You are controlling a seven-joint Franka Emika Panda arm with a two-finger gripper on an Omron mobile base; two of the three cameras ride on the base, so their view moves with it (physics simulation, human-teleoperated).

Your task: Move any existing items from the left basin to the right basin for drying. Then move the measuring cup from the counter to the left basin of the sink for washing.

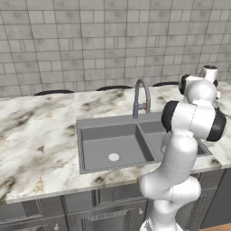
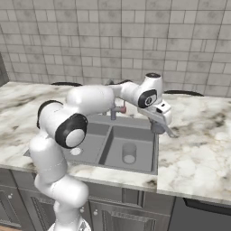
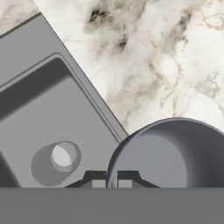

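- Right now the gripper [image 3: 112, 178] is clenched on the rim of the measuring cup [image 3: 173, 153] — in the hand view its two dark tips pinch the near wall, one inside, one outside, and the cup's open mouth faces the camera.
- From the right base view, the measuring cup [image 2: 158, 127] hangs just under the hand, lifted off the counter [image 2: 194, 149], at the right edge of the sink [image 2: 135, 168]; its short handle sticks out to the lower right.
- Below and off to one side of the gripper, the see-through tumbler [image 2: 129, 153] stands upright in the right basin [image 2: 145, 149], over the pale drain — well apart from the held cup.
- In the hand view, the tumbler [image 3: 55, 162] sits on the right basin floor [image 3: 39, 118], to the left of the tips.
- Beyond that, further from the gripper, the left basin [image 1: 101, 142] holds nothing but its round pale drain [image 1: 114, 157].
- Behind the sink, the arched steel faucet [image 1: 140, 97] rises from the white veined marble; a grey tiled wall [image 1: 90, 40] backs the worktop, and dark panelled cabinets [image 1: 67, 212] run beneath.
- As for the arm, it rises from the base, bends at a dark elbow, and reaches sideways across the sink toward the right-hand counter, hand angled downward.
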